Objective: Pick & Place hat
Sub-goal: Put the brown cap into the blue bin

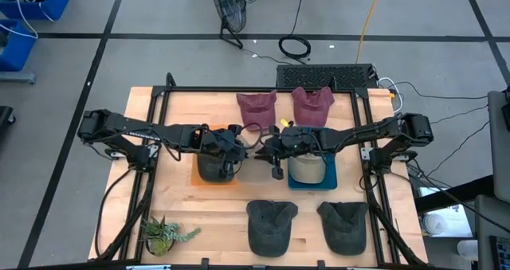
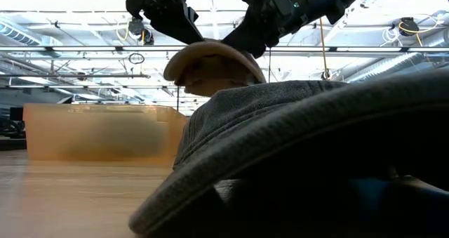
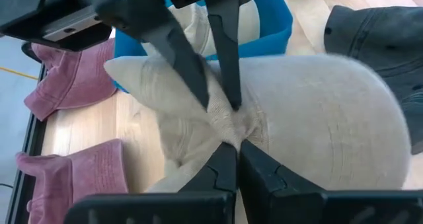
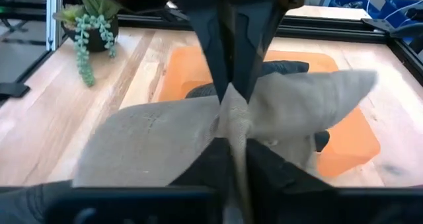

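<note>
Beige hat (image 3: 310,118): held off the table at centre, between orange bin (image 1: 213,177) and blue bin (image 1: 311,179), crown fabric bunched. Left gripper (image 3: 228,159) and right gripper (image 4: 232,151) meet tip to tip, both clamped on the same fold; neither nearer. Orange bin: one dark hat (image 1: 215,165). Blue bin: one beige hat (image 1: 306,167). Loose on the table: two maroon, two grey hats.

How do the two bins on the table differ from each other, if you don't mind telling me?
The orange bin sits under the left arm and holds a dark hat, while the blue bin sits under the right arm and holds a beige one. The orange bin looks translucent in the low view; the blue bin reads as solid colour. Both are shallow, roughly square, and side by side mid-table.
</note>
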### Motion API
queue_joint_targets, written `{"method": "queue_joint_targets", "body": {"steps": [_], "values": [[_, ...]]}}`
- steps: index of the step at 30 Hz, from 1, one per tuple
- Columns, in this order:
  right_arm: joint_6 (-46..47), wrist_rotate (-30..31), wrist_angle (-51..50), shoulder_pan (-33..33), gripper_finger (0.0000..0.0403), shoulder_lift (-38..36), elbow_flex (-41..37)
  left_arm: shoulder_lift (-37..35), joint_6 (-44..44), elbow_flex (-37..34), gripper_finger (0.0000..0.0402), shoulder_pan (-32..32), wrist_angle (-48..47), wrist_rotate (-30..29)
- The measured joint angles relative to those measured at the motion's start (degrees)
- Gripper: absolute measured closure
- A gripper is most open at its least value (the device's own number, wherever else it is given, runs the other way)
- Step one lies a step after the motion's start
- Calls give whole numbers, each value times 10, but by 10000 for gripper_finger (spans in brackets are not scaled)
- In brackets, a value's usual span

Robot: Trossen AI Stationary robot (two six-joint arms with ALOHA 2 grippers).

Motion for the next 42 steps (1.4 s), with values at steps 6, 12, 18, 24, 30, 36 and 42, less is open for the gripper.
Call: {"method": "queue_joint_targets", "body": {"steps": [6,12,18,24,30,36,42], "values": [[-26,1,-11,0,395,-8,0,0,-22,0,386,0,3,-3],[-58,3,-104,-3,400,-76,-2,-1,-74,0,327,0,9,-11],[-76,3,-221,-3,401,-153,-1,-25,-98,2,270,-13,89,17],[-97,0,-346,6,401,-232,-21,-80,-99,-4,249,-21,62,5],[-85,-14,-332,4,402,-330,-110,-107,-118,-15,258,-20,52,-34],[-83,-19,-337,4,402,-426,-178,-119,-127,-48,280,-13,60,-38],[-87,-28,-344,-10,402,-479,-236,-125,-139,-85,295,-3,88,-39]]}}
